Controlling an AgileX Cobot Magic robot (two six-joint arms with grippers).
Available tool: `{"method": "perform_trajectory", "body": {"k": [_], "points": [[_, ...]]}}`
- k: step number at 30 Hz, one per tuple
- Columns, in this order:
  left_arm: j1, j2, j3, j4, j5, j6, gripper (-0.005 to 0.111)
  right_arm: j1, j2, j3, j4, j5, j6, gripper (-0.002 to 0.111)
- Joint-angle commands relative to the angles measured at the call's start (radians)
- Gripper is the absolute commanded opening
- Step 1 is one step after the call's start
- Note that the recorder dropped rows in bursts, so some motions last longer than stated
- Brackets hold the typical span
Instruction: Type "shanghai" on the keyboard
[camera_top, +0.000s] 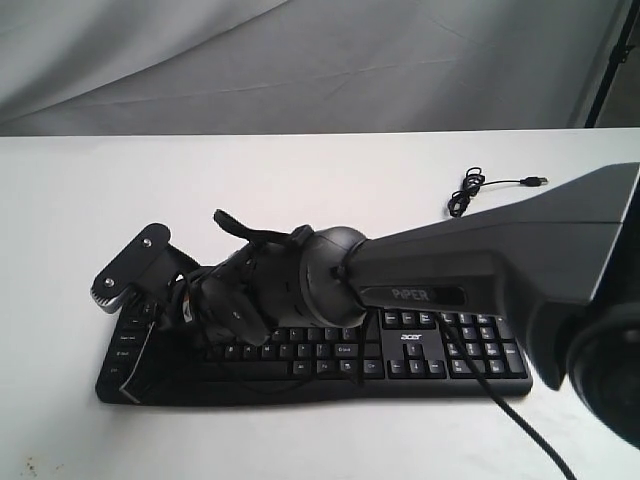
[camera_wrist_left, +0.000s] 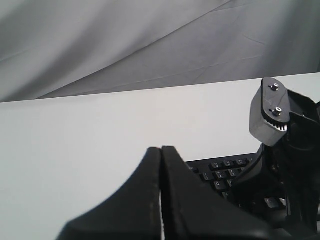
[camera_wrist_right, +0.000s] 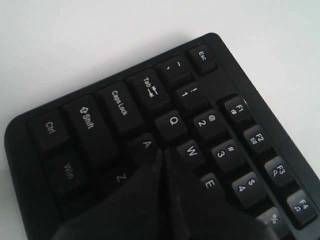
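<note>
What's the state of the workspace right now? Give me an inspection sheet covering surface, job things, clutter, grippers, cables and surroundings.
Surface: white table, plain and flat.
Job's things: black keyboard lies flat near the table's front edge, partly covered by the right arm.
Clutter: nothing seen.
Grippers: right gripper shut, tip by the A, Q and W keys; contact unclear. Left gripper shut, near the keyboard.
Cables: coiled USB cable on the table, plug lying loose; another black cable runs over the keyboard's right part and off the front.
Surroundings: grey cloth backdrop.

Right arm (camera_top: 480, 262) overhangs keyboard (camera_top: 425, 366) middle; open table (camera_top: 300, 170) beyond; cable coil (camera_top: 463, 196) far right.
</note>
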Motion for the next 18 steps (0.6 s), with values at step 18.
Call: {"method": "perform_trajectory", "body": {"k": [18], "points": [[-0.004,-0.003,0.004,0.001,-0.003,-0.003,0.000,-0.015,-0.084,-0.004,-0.048,0.091,-0.003,0.000]]}}
